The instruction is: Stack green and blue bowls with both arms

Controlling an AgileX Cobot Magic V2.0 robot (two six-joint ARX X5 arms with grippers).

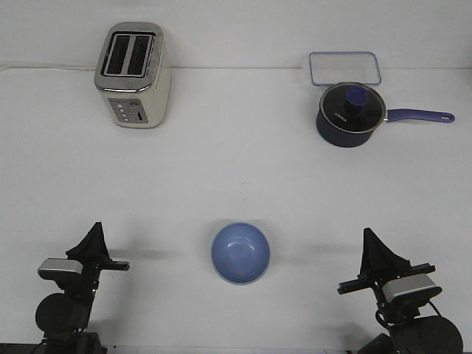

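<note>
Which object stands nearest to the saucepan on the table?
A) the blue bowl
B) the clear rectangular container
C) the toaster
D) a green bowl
B: the clear rectangular container sits just behind the saucepan, almost touching its lid, while the toaster is far across the table and the blue bowl lies near the front edge. No green bowl shows on its own.

One blue bowl [240, 253], one toaster [133, 74], one saucepan [351, 114], one clear container [344, 68], two arms.
</note>
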